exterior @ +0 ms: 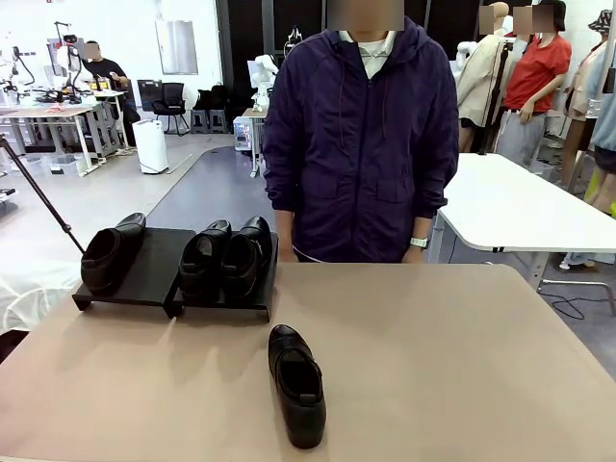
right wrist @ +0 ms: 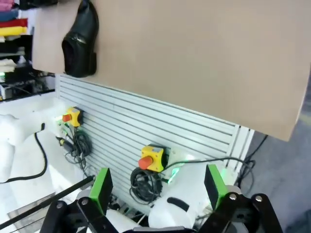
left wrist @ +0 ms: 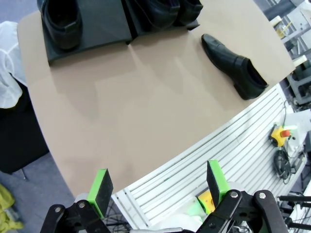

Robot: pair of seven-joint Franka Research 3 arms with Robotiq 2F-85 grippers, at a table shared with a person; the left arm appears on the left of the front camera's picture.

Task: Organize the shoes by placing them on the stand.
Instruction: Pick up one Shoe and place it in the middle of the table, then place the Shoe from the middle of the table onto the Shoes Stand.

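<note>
Shoes (exterior: 295, 385) glossy black, round-toed; stand (exterior: 154, 269) matte, flat.

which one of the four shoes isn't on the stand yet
The shoe lying alone on the tan table, nearest the robot. The other three sit on the stand.

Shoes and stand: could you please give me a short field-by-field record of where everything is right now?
stand: far left of the table, two joined platforms
shoes on stand: three; one on the left platform, a pair on the right platform
shoe on table: one, lying in front of the stand, not on it
left gripper: jaws open, empty
right gripper: jaws open, empty
person: standing at the far side
</note>
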